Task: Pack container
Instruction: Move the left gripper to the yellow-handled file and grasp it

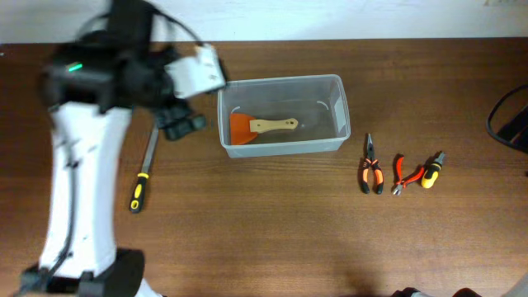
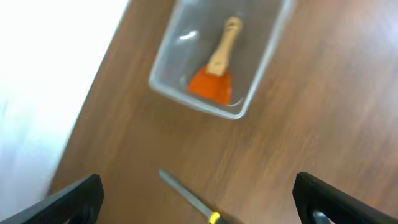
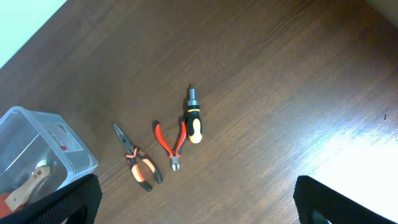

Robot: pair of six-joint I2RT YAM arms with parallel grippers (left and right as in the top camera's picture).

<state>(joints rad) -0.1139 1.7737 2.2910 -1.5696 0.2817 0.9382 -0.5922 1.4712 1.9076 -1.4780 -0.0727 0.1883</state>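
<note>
The container (image 1: 282, 145), a clear plastic tub, stands mid-table and holds a scraper (image 1: 262, 126) with an orange blade and a wooden handle. My left gripper (image 1: 181, 124) hovers just left of the tub, open and holding nothing. From the left wrist, the container (image 2: 163, 70) and scraper (image 2: 216, 73) lie ahead, and a grey tool shaft (image 2: 185, 191) with a yellow collar lies on the wood below the open left gripper (image 2: 198, 186). My right gripper (image 3: 196, 190) is open and empty over bare wood, with the container's corner (image 3: 62, 148) at its left.
A long tool with a yellow-and-black handle (image 1: 143, 172) lies left of the tub. To the tub's right lie orange-and-black pliers (image 1: 370, 170), red cutters (image 1: 403, 174) and a yellow-and-black screwdriver (image 1: 431, 169). A black cable (image 1: 505, 120) is at the right edge.
</note>
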